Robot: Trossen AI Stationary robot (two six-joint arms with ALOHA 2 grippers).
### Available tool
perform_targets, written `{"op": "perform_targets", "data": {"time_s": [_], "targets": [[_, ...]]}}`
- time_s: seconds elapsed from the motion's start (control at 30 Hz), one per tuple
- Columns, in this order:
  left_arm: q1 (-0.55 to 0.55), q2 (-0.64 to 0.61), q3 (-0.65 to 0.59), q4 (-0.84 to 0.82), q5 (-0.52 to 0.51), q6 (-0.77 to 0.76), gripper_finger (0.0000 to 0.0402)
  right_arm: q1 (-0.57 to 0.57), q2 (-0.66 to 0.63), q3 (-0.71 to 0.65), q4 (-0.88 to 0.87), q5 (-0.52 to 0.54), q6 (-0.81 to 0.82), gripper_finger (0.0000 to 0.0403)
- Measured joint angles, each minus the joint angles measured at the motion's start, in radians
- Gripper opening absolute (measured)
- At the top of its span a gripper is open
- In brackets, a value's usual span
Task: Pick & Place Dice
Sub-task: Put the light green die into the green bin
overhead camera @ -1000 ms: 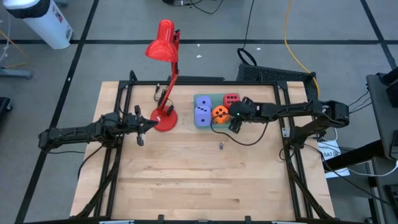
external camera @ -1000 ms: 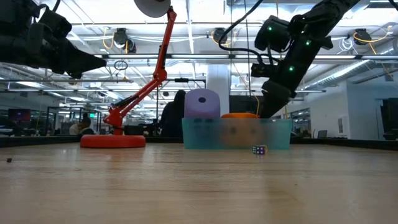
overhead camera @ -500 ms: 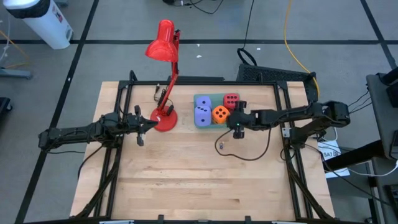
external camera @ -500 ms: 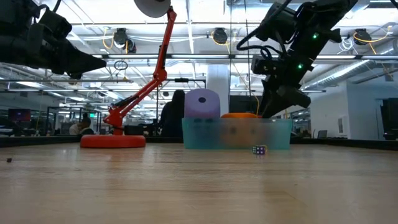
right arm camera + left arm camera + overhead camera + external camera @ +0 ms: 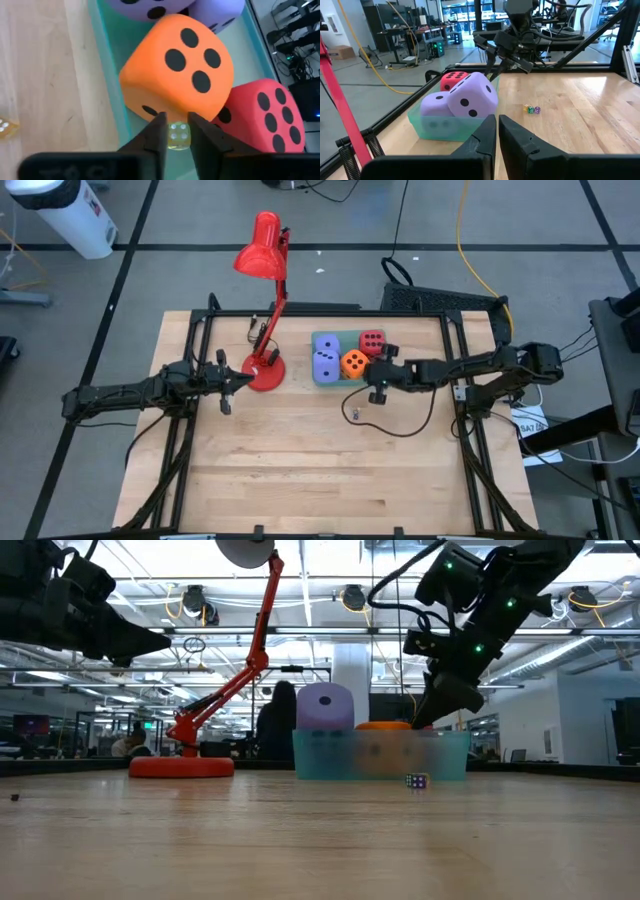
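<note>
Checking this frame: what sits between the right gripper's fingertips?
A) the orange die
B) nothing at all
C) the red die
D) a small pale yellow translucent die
D: in the right wrist view a small pale yellow die is pinched in the right gripper, held above the tray edge in front of the big orange die and the red die.

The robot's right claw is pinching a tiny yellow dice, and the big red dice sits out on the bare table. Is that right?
Not quite. The big red dice isn't on the bare table. It sits inside the green tub, next to the orange dice, as the high view shows. The right gripper does pinch the tiny yellow dice.
</note>
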Motion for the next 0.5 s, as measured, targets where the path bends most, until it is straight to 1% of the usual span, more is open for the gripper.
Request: {"op": "perform_targets", "data": {"time_s": [0.1,0.17,0.2,0.27,0.33,0.4,0.43,0.5], "targets": [[0.0,0.0,0.0,0.0,0.0,0.0,0.0033,0.002,0.0,-0.002,0.014,0.001,-0.021,0.0149],[0.0,0.0,0.0,0.0,0.0,0.0,0.0033,0.001,0.0,-0.002,0.027,0.033,-0.028,0.0211],[0.0,0.0,0.0,0.0,0.0,0.0,0.0033,0.001,0.0,-0.002,0.024,0.042,-0.025,0.0237],[0.0,0.0,0.0,0.0,0.0,0.0,0.0033,0.001,0.0,-0.002,0.009,0.043,-0.024,0.0273],[0.0,0.0,0.0,0.0,0.0,0.0,0.0033,0.001,0.0,-0.002,0.011,0.035,-0.013,0.0289],[0.0,0.0,0.0,0.0,0.0,0.0,0.0033,0.001,0.0,-0.002,0.011,0.025,0.002,0.0289],[0.0,0.0,0.0,0.0,0.0,0.0,0.0033,0.004,0.0,-0.002,0.01,0.018,0.002,0.0283],[0.0,0.0,0.0,0.0,0.0,0.0,0.0033,0.013,0.0,-0.002,0.012,0.001,-0.013,0.0258]]}}
